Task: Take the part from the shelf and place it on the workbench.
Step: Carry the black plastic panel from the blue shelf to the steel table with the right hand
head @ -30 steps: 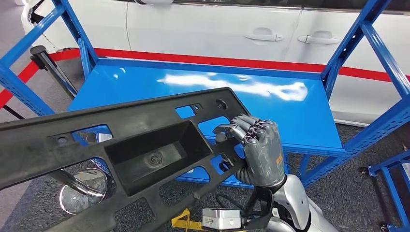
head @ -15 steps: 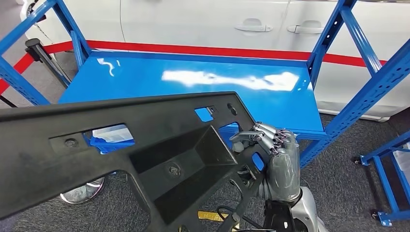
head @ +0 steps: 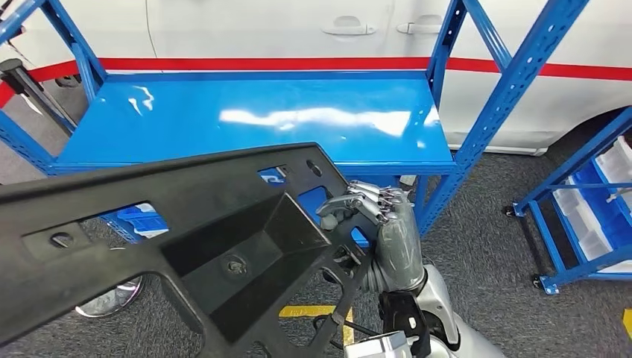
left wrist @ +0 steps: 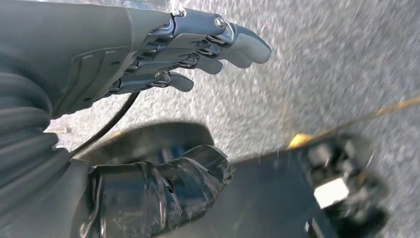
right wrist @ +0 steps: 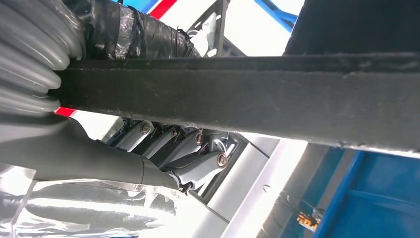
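Gripping the near-right end of a long black plastic part (head: 186,239), the right hand (head: 387,231) shows in the head view with its fingers (head: 369,198) curled over the part's edge beside a row of cut-out holes. The part runs from the picture's left edge across to the hand, held in the air in front of the blue shelf (head: 246,115) and apart from its surface. The shelf's glossy blue board sits between blue uprights, with a white car (head: 298,26) bearing a red stripe behind it. On the right, a low blue rack (head: 589,216) holds pale bins. Grey carpet (head: 484,253) with a strip of yellow tape (head: 305,310) lies under the part.

In the left wrist view, the left hand (left wrist: 163,94) hangs over the grey floor with its dark fingers (left wrist: 218,44) stretched out and apart from the taped thumb (left wrist: 163,188), holding nothing.

In the right wrist view, a thick dark bar of the part (right wrist: 247,99) crosses the picture. The right hand's (right wrist: 148,119) fingers (right wrist: 193,158) wrap one side of the bar and the taped thumb (right wrist: 138,34) presses the other, so the hand is clamped on it. The white car and a blue panel show behind.
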Tool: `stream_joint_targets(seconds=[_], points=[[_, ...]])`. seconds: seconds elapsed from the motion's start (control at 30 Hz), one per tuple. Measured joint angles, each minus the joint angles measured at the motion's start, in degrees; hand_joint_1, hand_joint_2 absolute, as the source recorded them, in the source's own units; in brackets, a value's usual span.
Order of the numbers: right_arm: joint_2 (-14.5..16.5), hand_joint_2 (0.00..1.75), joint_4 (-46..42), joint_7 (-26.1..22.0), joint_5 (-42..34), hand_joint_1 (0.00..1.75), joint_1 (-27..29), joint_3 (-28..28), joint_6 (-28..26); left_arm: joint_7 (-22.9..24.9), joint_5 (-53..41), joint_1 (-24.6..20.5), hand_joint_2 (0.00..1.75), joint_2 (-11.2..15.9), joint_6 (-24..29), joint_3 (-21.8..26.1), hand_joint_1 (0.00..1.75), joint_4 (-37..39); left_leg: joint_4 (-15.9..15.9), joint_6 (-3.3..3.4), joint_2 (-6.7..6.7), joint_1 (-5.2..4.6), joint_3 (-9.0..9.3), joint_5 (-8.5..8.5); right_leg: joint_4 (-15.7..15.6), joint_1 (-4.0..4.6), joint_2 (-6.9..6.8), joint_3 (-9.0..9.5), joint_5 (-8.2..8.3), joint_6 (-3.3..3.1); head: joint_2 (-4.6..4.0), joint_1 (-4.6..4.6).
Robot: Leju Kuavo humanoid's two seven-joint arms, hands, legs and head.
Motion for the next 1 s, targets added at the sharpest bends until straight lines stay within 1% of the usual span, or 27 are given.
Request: stream_joint_targets(seconds=[0.03, 0.07, 0.1, 0.17, 0.2, 0.23, 0.3, 0.33, 0.37, 0.4, 0.43, 0.47, 0.5, 0.53, 0.57, 0.6, 0.63, 0.67, 0.7, 0.73, 0.77, 0.83, 0.87, 0.9, 0.93, 0.97, 1.0], points=[[0.1, 1.75, 0.3, -0.3, -0.5, 1.75, -0.1, 0.0, 0.0, 0.0, 0.1, 0.0, 1.75, -0.1, 0.2, -0.1, 0.00, 0.0, 0.6, -0.44, -0.07, 0.12, -0.77, 0.36, -3.0, 0.04, 0.19, 2.10, -0.30, -0.12, 0.00, -0.07], [0.2, 1.75, 0.5, -0.7, -1.4, 1.75, -0.2, 0.0, 0.0, -0.1, 0.3, -0.1, 1.75, -0.1, 0.4, -0.1, 0.00, 0.0, 1.2, -0.84, -0.18, 0.13, -1.23, 0.67, -5.0, 0.15, 0.41, 3.26, -1.03, -0.46, 0.00, -0.04], [0.3, 1.75, 0.8, -1.3, -2.6, 1.75, -0.3, 0.0, 0.0, -0.2, 0.8, -0.4, 1.75, -0.1, 0.6, -0.1, 0.00, 0.0, 1.5, -1.18, -0.32, 0.19, -1.48, 1.07, -5.7, 0.45, 0.59, 3.43, -1.44, -1.05, 0.00, -0.12], [0.6, 1.75, 1.6, -2.9, -5.4, 1.75, -0.9, 0.0, 0.2, 0.3, 1.7, -1.8, 1.75, 0.0, 0.7, -0.1, 0.00, 0.0, 1.8, -1.87, -0.60, 0.51, -1.88, 1.55, -5.5, 0.68, 0.47, 2.47, -0.67, -2.48, 0.00, -0.28], [1.0, 1.75, 2.1, -3.6, -6.5, 1.75, -1.4, 0.0, 0.4, 0.7, 2.1, -2.9, 1.75, 0.1, 0.5, -0.1, 0.00, 0.0, 2.4, -2.17, -0.68, 0.69, -2.43, 0.63, -5.4, 0.82, 0.25, 1.87, -0.03, -3.10, 0.00, -0.42], [1.3, 1.75, 2.5, -4.1, -7.1, 1.75, -1.8, 0.0, 0.4, 1.2, 2.2, -4.0, 1.75, 0.3, 0.3, -0.1, 0.00, -0.1, 3.9, -2.44, -0.70, 0.81, -3.15, -1.38, -5.5, 0.88, 0.02, 1.13, 0.70, -3.65, 0.00, -0.47], [1.9, 1.75, 3.3, -4.8, -8.1, 1.75, -2.5, 0.1, 0.5, 2.0, 2.5, -5.8, 1.75, 0.5, -0.2, -0.1, 0.00, -0.1, 10.1, -2.66, -0.65, 0.89, -4.85, -7.43, -5.5, 1.11, -0.17, -0.55, 2.30, -4.26, 0.00, -0.69], [2.2, 1.75, 3.8, -5.2, -8.7, 1.75, -2.9, 0.1, 0.5, 2.4, 2.7, -6.5, 1.75, 0.7, -0.5, -0.1, 0.00, -0.1, 13.8, -2.62, -0.66, 0.88, -5.43, -9.70, -5.5, 1.31, -0.19, -1.51, 3.10, -4.42, 0.00, -0.80], [2.5, 1.75, 4.3, -5.6, -9.5, 1.75, -3.3, 0.2, 0.5, 2.9, 2.9, -7.1, 1.75, 0.9, -0.7, -0.1, 0.00, -0.1, 16.7, -2.46, -0.67, 0.81, -5.59, -10.73, -5.5, 1.54, -0.18, -2.52, 3.91, -4.54, 0.00, -0.96], [2.7, 1.75, 4.9, -6.1, -10.4, 1.75, -3.7, 0.2, 0.4, 3.3, 3.1, -7.6, 1.75, 1.1, -0.8, -0.1, 0.00, -0.1, 18.3, -2.19, -0.68, 0.67, -5.13, -10.55, -5.5, 1.75, -0.17, -3.59, 4.69, -4.62, 0.00, -1.11], [3.0, 1.75, 5.5, -6.7, -11.3, 1.75, -4.1, 0.3, 0.4, 3.8, 3.3, -8.1, 1.75, 1.2, -1.0, -0.1, 0.00, -0.1, 17.8, -1.79, -0.68, 0.42, -3.62, -9.35, -5.5, 1.92, -0.16, -4.66, 5.47, -4.66, 0.00, -1.26], [3.3, 1.75, 6.0, -7.1, -12.0, 1.75, -4.4, 0.3, 0.4, 4.2, 3.4, -8.6, 1.75, 1.3, -1.1, -0.1, 0.00, -0.1, 15.4, -1.31, -0.69, 0.05, -1.10, -7.93, -5.5, 2.02, -0.15, -5.64, 6.24, -4.65, 0.00, -1.41], [3.5, 1.75, 6.5, -7.6, -12.5, 1.75, -4.6, 0.4, 0.4, 4.7, 3.4, -9.1, 1.75, 1.4, -1.2, -0.1, 0.00, -0.1, 11.4, -0.78, -0.69, -0.40, 2.15, -7.46, -5.5, 2.05, -0.18, -6.41, 6.96, -4.61, 0.00, -1.51], [3.7, 1.75, 7.0, -8.0, -13.0, 1.75, -4.8, 0.4, 0.4, 5.1, 3.4, -9.8, 1.75, 1.5, -1.3, -0.1, 0.00, -0.1, 6.7, -0.35, -0.68, -0.81, 5.53, -7.68, -5.5, 2.06, -0.25, -6.96, 7.67, -4.48, 0.00, -1.59], [4.0, 1.75, 7.4, -8.3, -13.4, 1.75, -5.0, 0.4, 0.4, 5.5, 3.4, -10.3, 1.75, 1.6, -1.3, -0.1, 0.00, -0.1, 3.2, -0.07, -0.68, -1.11, 7.80, -8.17, -5.7, 1.99, -0.35, -7.13, 8.32, -4.28, 0.00, -1.66], [4.2, 1.75, 7.9, -8.5, -13.8, 1.75, -5.2, 0.5, 0.3, 5.8, 3.4, -10.7, 1.75, 1.6, -1.4, -0.1, 0.00, -0.1, 0.9, 0.20, -0.70, -1.33, 9.09, -8.75, -6.1, 1.87, -0.45, -7.10, 8.95, -4.01, 0.00, -1.89], [4.4, 1.75, 8.4, -8.8, -14.2, 1.75, -5.4, 0.5, 0.3, 6.1, 3.5, -11.0, 1.75, 1.7, -1.4, -0.1, 0.00, -0.1, -0.1, 0.38, -0.70, -1.43, 9.39, -8.51, -6.5, 1.77, -0.51, -6.97, 9.61, -3.71, 0.00, -2.21], [4.5, 1.75, 8.9, -9.1, -14.6, 1.75, -5.6, 0.5, 0.3, 6.4, 3.5, -11.3, 1.75, 1.7, -1.4, -0.1, 0.00, -0.1, -0.6, 0.59, -0.70, -1.38, 9.18, -7.59, -7.0, 1.76, -0.49, -6.90, 10.19, -3.43, 0.00, -2.57], [4.7, 1.75, 9.3, -9.3, -15.0, 1.75, -5.7, 0.5, 0.3, 6.6, 3.6, -11.5, 1.75, 1.7, -1.4, -0.1, 0.00, -0.1, -1.3, 0.84, -0.59, -1.28, 9.13, -6.69, -7.0, 1.75, -0.40, -7.07, 10.06, -3.18, 0.00, -2.95], [4.8, 1.75, 9.7, -9.6, -15.5, 1.75, -5.8, 0.5, 0.3, 6.8, 3.6, -11.7, 1.75, 1.7, -1.4, -0.1, 0.00, -0.1, -1.9, 1.04, -0.47, -1.14, 8.81, -5.63, -6.3, 1.82, -0.28, -7.44, 8.79, -2.96, 0.00, -3.14], [4.8, 1.75, 10.1, -9.9, -16.0, 1.75, -5.9, 0.5, 0.2, 7.0, 3.6, -11.9, 1.75, 1.7, -1.4, -0.1, 0.00, -0.1, -2.5, 1.18, -0.36, -0.97, 8.26, -4.58, -4.4, 1.86, -0.17, -8.08, 6.36, -2.75, 0.00, -3.23], [5.0, 1.75, 11.0, -10.5, -16.9, 1.75, -6.0, 0.5, 0.2, 7.4, 3.7, -12.2, 1.75, 1.6, -1.4, -0.1, 0.00, -0.2, -2.5, 1.32, -0.23, -0.91, 6.52, -3.02, 2.1, 1.68, -0.09, -9.58, 0.57, -2.34, 0.00, -3.31], [5.0, 1.75, 11.3, -10.6, -17.2, 1.75, -6.0, 0.5, 0.2, 7.5, 3.7, -12.4, 1.75, 1.6, -1.4, -0.1, 0.00, -0.2, -2.4, 1.26, -0.16, -0.89, 5.45, -2.31, 5.6, 1.54, -0.10, -10.06, -0.97, -2.11, 0.00, -3.32], [5.1, 1.75, 11.7, -10.8, -17.4, 1.75, -6.0, 0.5, 0.2, 7.6, 3.7, -12.4, 1.75, 1.6, -1.4, -0.1, 0.00, -0.2, -2.2, 1.17, -0.09, -0.85, 4.37, -1.65, 8.0, 1.39, -0.11, -9.96, -1.00, -1.91, 0.00, -3.33], [5.2, 1.75, 12.0, -10.9, -17.5, 1.75, -6.0, 0.5, 0.1, 7.7, 3.7, -12.5, 1.75, 1.6, -1.4, -0.1, 0.00, -0.2, -1.9, 1.03, -0.02, -0.78, 3.24, -1.02, 8.9, 1.23, -0.12, -9.17, -0.04, -1.70, 0.00, -3.33], [5.2, 1.75, 12.3, -10.9, -17.6, 1.75, -6.1, 0.5, 0.1, 7.7, 3.7, -12.5, 1.75, 1.6, -1.4, -0.1, 0.00, -0.2, -1.4, 0.83, 0.03, -0.65, 2.08, -0.46, 7.4, 1.07, -0.13, -7.17, 1.59, -1.50, 0.00, -3.33], [5.2, 1.75, 12.6, -11.1, -17.7, 1.75, -6.1, 0.5, 0.1, 7.7, 3.7, -12.6, 1.75, 1.6, -1.4, -0.1, 0.00, -0.2, -0.8, 0.56, 0.04, -0.51, 1.02, -0.01, 4.2, 0.93, -0.15, -4.52, 2.32, -1.30, 0.00, -3.32]])
